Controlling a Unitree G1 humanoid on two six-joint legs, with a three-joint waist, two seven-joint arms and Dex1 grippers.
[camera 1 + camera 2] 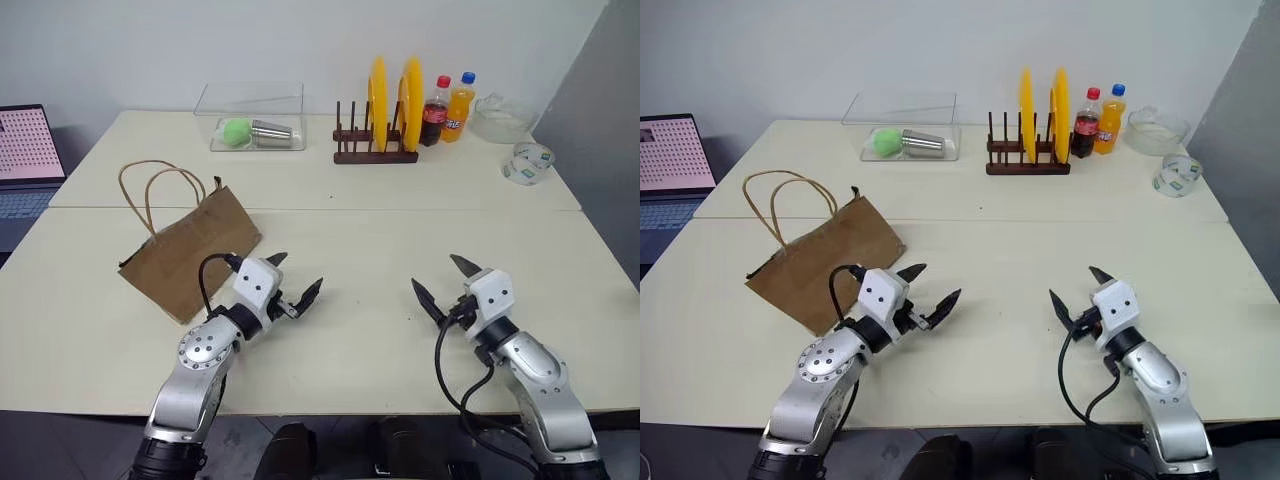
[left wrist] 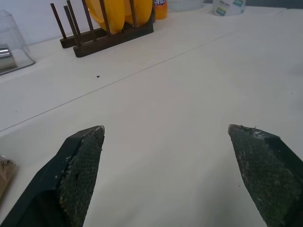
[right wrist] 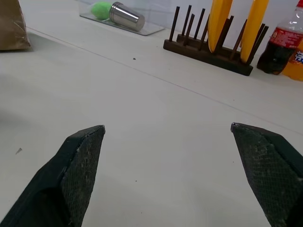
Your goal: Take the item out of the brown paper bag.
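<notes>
The brown paper bag (image 1: 190,250) lies flat on the table's left side, its two tan string handles (image 1: 150,190) looping toward the far left. The item is hidden from view. My left gripper (image 1: 295,275) hovers open just right of the bag's near corner, nothing between its fingers (image 2: 80,170). My right gripper (image 1: 440,280) is open too, over bare table further right, its fingers (image 3: 80,165) wide apart. A corner of the bag (image 3: 12,26) shows in the right wrist view.
A clear box (image 1: 255,120) at the back holds a green ball (image 1: 236,132) and a steel cylinder (image 1: 275,133). A wooden rack with yellow plates (image 1: 385,110), two soda bottles (image 1: 447,108), a glass bowl (image 1: 500,118) and tape rolls (image 1: 528,162) stand at the back right. A laptop (image 1: 25,160) sits far left.
</notes>
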